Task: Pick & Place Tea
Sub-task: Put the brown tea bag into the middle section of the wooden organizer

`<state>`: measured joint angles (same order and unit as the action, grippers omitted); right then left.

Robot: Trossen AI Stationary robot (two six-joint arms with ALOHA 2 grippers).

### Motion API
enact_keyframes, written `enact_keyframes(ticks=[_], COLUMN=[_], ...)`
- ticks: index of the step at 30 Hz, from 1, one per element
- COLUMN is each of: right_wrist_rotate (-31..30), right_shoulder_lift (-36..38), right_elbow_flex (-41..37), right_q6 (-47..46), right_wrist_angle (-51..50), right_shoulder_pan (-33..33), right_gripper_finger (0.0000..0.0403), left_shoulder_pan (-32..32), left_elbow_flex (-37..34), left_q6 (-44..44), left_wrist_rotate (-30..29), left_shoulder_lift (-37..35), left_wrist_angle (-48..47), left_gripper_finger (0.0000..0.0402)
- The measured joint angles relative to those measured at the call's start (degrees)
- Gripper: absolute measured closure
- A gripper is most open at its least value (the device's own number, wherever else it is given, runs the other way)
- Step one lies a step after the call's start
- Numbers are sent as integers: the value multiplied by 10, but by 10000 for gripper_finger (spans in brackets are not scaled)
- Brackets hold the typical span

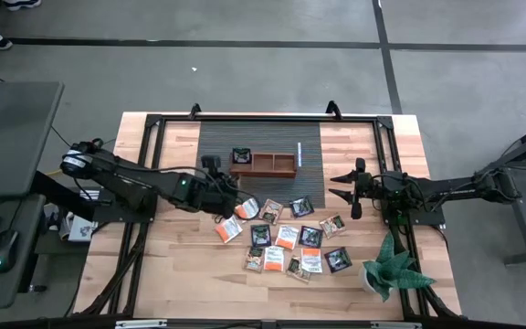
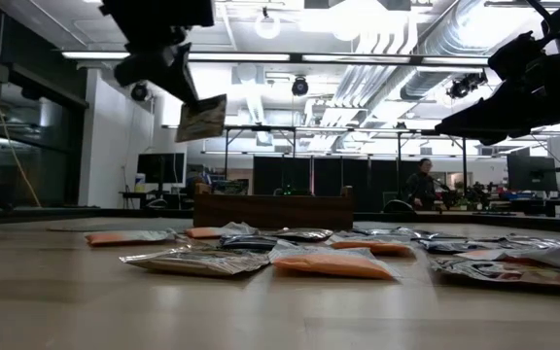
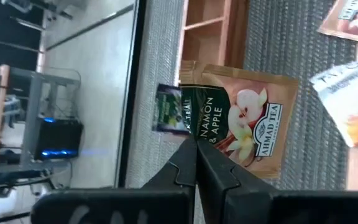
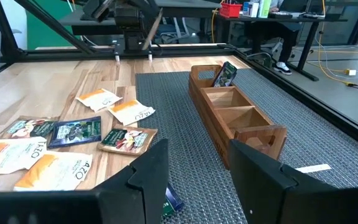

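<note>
My left gripper (image 1: 224, 191) hangs above the table's middle left, shut on a beige and dark-green tea sachet (image 3: 247, 118), which also shows in the low view as a tilted sachet (image 2: 202, 118). Several more tea sachets (image 1: 286, 239) lie flat on the wood in front of the brown wooden tray (image 1: 272, 165). One dark sachet (image 1: 242, 154) stands leaning in the tray's left compartment. My right gripper (image 1: 348, 189) waits open at the table's right, with nothing between its fingers (image 4: 148, 180). My left gripper pinches the sachet's dark-green edge (image 3: 205, 127) between its two fingers. The fingers slant down from the table's left side. The sachet sticks out past the fingertips, tilted and lifted clear of the table.
A grey mat (image 1: 217, 146) lies under the tray, with a white strip (image 1: 298, 154) on it by the tray's right end. A green plant (image 1: 391, 268) stands at the near right corner. Black frame rails (image 1: 153, 137) border the table.
</note>
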<state>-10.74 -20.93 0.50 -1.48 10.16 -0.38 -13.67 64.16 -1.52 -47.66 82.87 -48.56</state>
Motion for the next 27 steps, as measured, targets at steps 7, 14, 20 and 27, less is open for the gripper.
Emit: enact_keyframes(ticks=[7,14,20,27], right_wrist_rotate=[0,0,0,0], right_shoulder_lift=[0,0,0,0], right_elbow_flex=[0,0,0,0], right_q6=[0,0,0,0], right_wrist_angle=[0,1,2,1], right_shoulder_pan=[0,0,0,0], right_gripper_finger=[246,246,244,241], left_shoulder_pan=[24,76,111,142], left_elbow_flex=[0,19,80,151], left_q6=[47,64,62,88], left_wrist_rotate=[6,24,22,-13], left_shoulder_lift=[10,63,114,186], left_wrist_angle=[64,82,80,79], left_gripper_finger=[401,401,401,401])
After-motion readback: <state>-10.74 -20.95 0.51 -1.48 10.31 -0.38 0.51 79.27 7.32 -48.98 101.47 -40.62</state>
